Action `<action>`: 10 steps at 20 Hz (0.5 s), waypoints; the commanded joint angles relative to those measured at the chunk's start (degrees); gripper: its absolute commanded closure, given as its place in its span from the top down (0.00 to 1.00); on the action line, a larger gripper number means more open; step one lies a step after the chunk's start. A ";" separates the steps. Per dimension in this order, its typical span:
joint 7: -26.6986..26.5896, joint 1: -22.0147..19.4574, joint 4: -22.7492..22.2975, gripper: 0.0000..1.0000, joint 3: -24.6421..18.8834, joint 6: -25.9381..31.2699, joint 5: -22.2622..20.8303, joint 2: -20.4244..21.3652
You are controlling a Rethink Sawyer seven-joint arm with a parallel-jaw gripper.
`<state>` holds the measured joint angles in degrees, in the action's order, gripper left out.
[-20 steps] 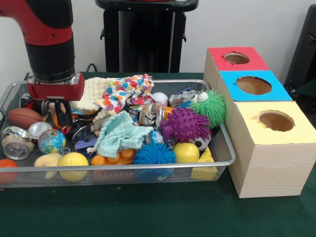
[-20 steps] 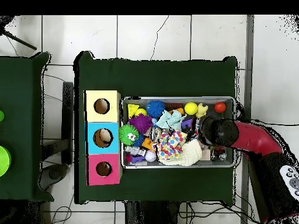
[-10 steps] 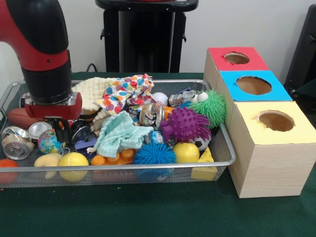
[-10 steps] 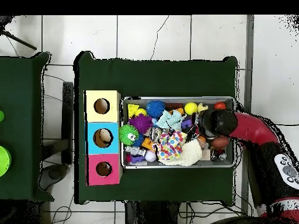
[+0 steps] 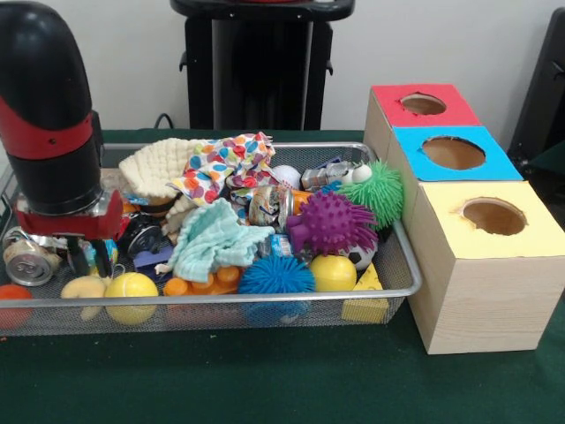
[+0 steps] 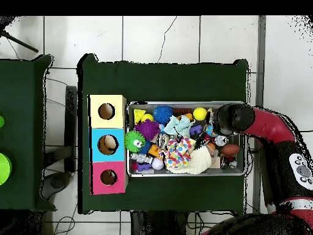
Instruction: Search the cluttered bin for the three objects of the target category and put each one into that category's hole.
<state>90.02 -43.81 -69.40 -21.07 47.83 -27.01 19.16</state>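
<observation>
My gripper (image 5: 89, 261) hangs low in the left front corner of the wire bin (image 5: 265, 299). Its fingers (image 5: 76, 260) stand apart and open, with the small globe ball (image 5: 92, 251) showing between them. Just in front lie a yellow ball (image 5: 131, 288) and a pale yellow toy (image 5: 84, 287); a crushed can (image 5: 26, 262) lies to the left. From above, the arm's wrist (image 6: 231, 117) covers the gripper. Three boxes with a hole each stand beside the bin: red (image 5: 422, 104), blue (image 5: 452, 152) and yellow (image 5: 493, 217).
The bin is crowded: a teal cloth (image 5: 212, 238), a patterned cloth (image 5: 225, 163), a cream cloth (image 5: 159, 168), purple (image 5: 331, 221), green (image 5: 381, 190) and blue (image 5: 275, 276) spiky balls, another yellow ball (image 5: 333, 272), an orange ball (image 5: 13, 299), a brown football (image 6: 230, 149).
The arm has moved toward the bin's front left corner and come down. The gripper now sits lower, in front of the globe ball, and the football is hidden in the front view.
</observation>
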 commanded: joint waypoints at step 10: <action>-11.24 -0.47 5.21 1.00 -5.57 0.99 -0.92 -3.08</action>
<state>89.98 -43.95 -65.86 -21.54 49.15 -27.29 18.43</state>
